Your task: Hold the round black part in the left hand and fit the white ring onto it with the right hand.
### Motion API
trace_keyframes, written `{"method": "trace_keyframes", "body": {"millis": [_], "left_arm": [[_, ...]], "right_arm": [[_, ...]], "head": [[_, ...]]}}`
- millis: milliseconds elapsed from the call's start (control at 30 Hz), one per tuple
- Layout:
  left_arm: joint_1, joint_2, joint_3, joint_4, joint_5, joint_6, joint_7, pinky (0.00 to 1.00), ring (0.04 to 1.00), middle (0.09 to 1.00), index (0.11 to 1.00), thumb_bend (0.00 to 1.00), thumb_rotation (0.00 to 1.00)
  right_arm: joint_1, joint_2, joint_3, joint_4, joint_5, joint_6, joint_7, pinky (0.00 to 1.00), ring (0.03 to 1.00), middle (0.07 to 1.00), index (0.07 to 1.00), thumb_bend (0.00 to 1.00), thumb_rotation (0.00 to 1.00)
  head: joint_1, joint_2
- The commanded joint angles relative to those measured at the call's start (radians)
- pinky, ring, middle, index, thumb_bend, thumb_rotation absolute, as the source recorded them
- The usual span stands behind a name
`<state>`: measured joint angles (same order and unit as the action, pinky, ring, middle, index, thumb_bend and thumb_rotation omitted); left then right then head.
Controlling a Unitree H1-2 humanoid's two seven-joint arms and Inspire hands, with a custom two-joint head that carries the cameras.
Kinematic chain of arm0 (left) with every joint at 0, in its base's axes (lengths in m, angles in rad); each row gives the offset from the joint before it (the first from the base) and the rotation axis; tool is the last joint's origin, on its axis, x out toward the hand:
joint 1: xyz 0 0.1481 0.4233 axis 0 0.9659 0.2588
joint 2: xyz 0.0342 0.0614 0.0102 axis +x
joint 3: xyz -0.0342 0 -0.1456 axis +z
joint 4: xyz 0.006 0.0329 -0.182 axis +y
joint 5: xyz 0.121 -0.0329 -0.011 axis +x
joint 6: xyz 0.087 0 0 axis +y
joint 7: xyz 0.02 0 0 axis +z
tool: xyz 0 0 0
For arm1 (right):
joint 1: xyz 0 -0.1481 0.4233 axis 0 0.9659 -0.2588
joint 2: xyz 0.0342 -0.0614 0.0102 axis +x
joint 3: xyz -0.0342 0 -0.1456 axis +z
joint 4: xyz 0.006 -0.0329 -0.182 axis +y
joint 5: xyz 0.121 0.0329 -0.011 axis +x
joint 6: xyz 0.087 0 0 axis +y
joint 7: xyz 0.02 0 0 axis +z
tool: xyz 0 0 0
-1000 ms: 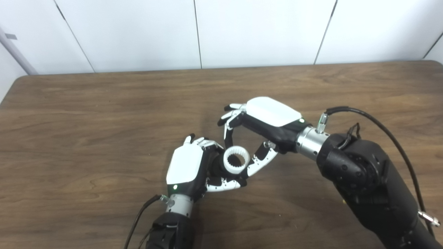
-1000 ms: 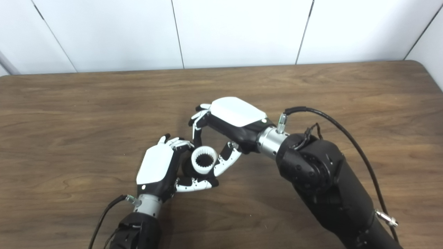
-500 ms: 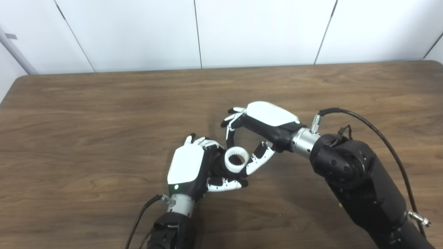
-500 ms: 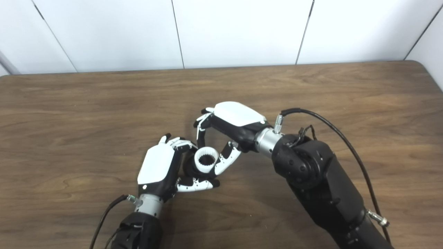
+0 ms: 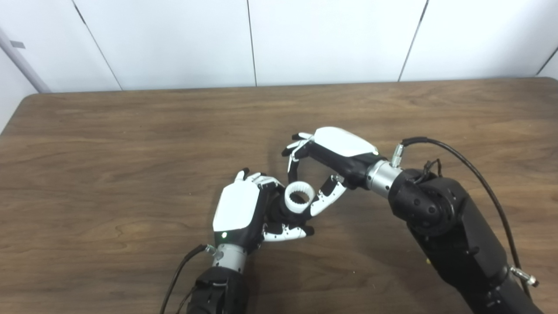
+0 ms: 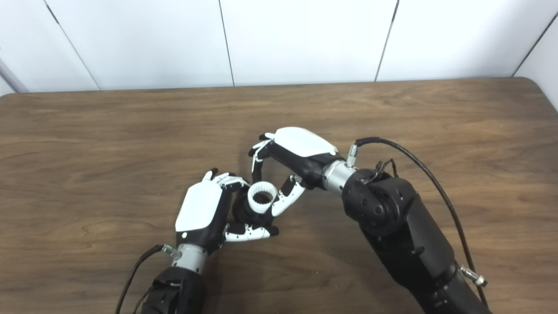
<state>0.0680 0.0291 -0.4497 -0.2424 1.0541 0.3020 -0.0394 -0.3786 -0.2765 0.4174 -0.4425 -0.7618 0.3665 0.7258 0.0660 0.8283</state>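
Left robot hand [image 5: 239, 208] was clamped on the round black part [image 5: 277, 211], fingers curled over its far side and thumb under its near side, low over the worktop [image 5: 109, 174]. The white ring [image 5: 299, 197] sat on the part's exposed end, on the side facing the right robot hand [image 5: 324, 170]. That hand's thumb [image 5: 324, 198] lay against the ring's right rim and a fingertip [image 5: 291, 174] came down at its far rim — pinched on the ring, by appearance, though true contact could not be confirmed. Whether the ring was fully seated could not be told either.

Handling, as judged: the ring looked like stiff, light moulded plastic with a toothed bore and a smooth outer wall — likely slippery. Best hold would be on opposite points of the outer rim, leaving the bore clear; uneven pressure would probably cock it on the part.
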Motion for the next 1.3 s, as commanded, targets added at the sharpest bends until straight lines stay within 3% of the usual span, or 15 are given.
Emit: {"method": "trace_keyframes", "body": {"millis": [0, 1267], "left_arm": [[0.022, 0.007, -0.018, 0.044, 0.005, 0.025, -0.059, 0.98, 0.858, 0.734, 0.484, 0.52, 0.05], [0.023, -0.007, -0.027, 0.040, 0.007, 0.040, -0.059, 0.98, 0.856, 0.739, 0.483, 0.52, 0.05]], "right_arm": [[-0.039, 0.009, -0.014, -0.012, 0.001, -0.007, -0.024, 0.92, 0.961, 0.840, 0.484, 0.52, 0.14], [-0.026, 0.011, 0.019, 0.034, -0.017, -0.033, -0.036, 0.90, 0.957, 0.840, 0.485, 0.52, 0.14]], "head": [[-0.001, 0.006], [0.006, 0.018]]}}
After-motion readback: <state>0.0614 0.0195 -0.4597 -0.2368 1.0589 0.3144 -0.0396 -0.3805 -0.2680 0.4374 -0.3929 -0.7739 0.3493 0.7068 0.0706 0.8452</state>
